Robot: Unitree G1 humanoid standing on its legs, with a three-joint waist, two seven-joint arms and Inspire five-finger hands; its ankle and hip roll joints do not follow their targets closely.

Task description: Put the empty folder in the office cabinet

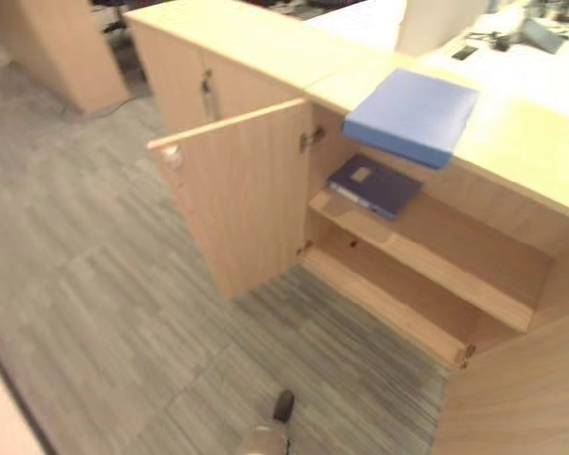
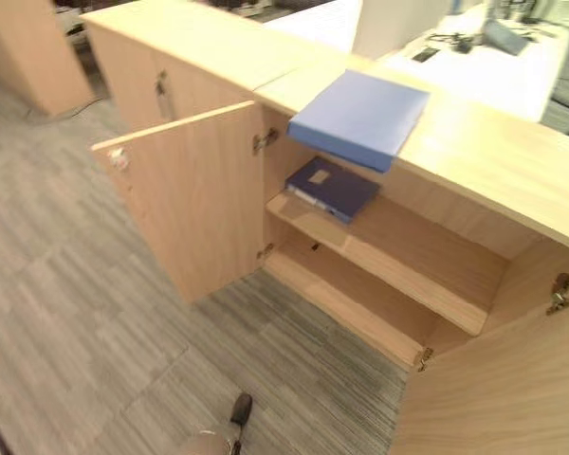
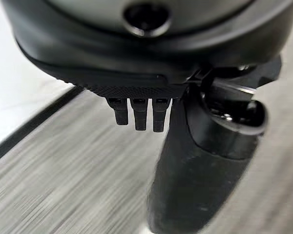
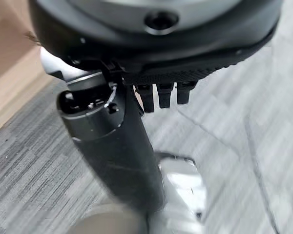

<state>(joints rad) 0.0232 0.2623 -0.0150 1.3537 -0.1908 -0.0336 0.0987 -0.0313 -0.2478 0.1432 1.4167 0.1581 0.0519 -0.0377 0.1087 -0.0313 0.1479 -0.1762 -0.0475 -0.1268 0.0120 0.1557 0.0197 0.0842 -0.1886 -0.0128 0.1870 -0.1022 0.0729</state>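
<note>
Lying flat on top of the low wooden cabinet (image 1: 512,142) is a light blue folder (image 1: 412,116), one corner jutting a little past the front edge above the open compartment. Below it, on the upper shelf (image 2: 398,261) inside the cabinet, a dark blue folder (image 2: 332,188) with a small pale label lies flat near the hinge side. The lower shelf (image 2: 346,299) holds nothing that can be made out. The left door (image 1: 242,194) stands swung wide open, with a small round knob (image 1: 173,156) near its outer top corner and hinges along the inner edge. The right door (image 2: 512,379) is also open, its panel close to the camera at the lower right, hinges showing at its upper edge. A second cabinet (image 1: 218,57) adjoins on the far left side, doors shut, with a dark handle (image 1: 207,95) on its front. Beyond the cabinet top, a white desk (image 2: 493,62) carries some dark objects too blurred to tell.

The left hand (image 3: 151,97) hangs over grey striped carpet (image 1: 104,313), away from both folders; its fingers (image 3: 139,114) point straight down and its thumb (image 3: 200,170) extends beside them, relaxed and holding nothing. The right hand (image 4: 146,83) likewise hangs over the carpet near the base of a wooden panel, fingers (image 4: 166,95) straight, thumb (image 4: 112,146) loose, nothing in its grasp.
</note>
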